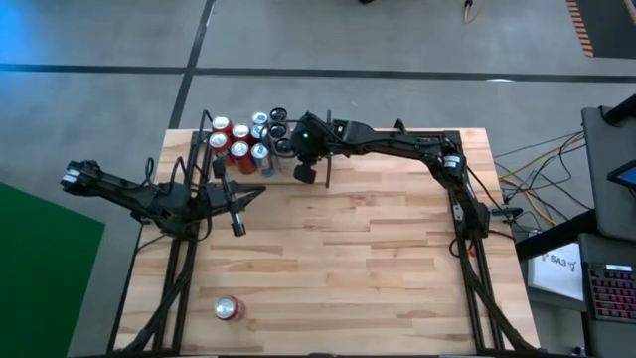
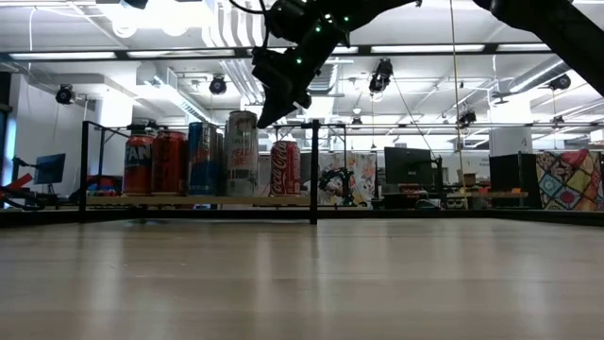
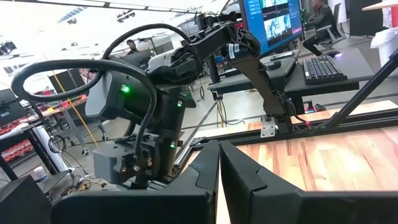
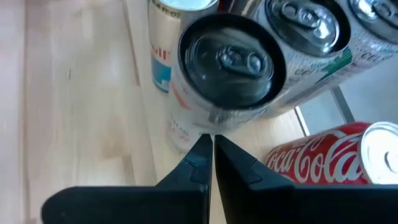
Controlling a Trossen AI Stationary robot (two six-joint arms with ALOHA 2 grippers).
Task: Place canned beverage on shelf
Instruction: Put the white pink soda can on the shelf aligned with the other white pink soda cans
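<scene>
right gripper (image 4: 213, 142) shut above shelf (image 2: 198, 200), cans (image 2: 242, 153) upright

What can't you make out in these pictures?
- Can count on the shelf: high view, right arm covers the cluster's right edge.
- Lone red can near the table's front: label too small.
- Left gripper: left wrist view, the right arm blocks everything beyond its shut fingers.

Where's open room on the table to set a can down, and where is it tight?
Free: the wide bare tabletop between the two arms, from the shelf forward to the lone red can near the front left. Crowded: the shelf's can cluster, with the right gripper hovering beside it, jaws shut.
</scene>
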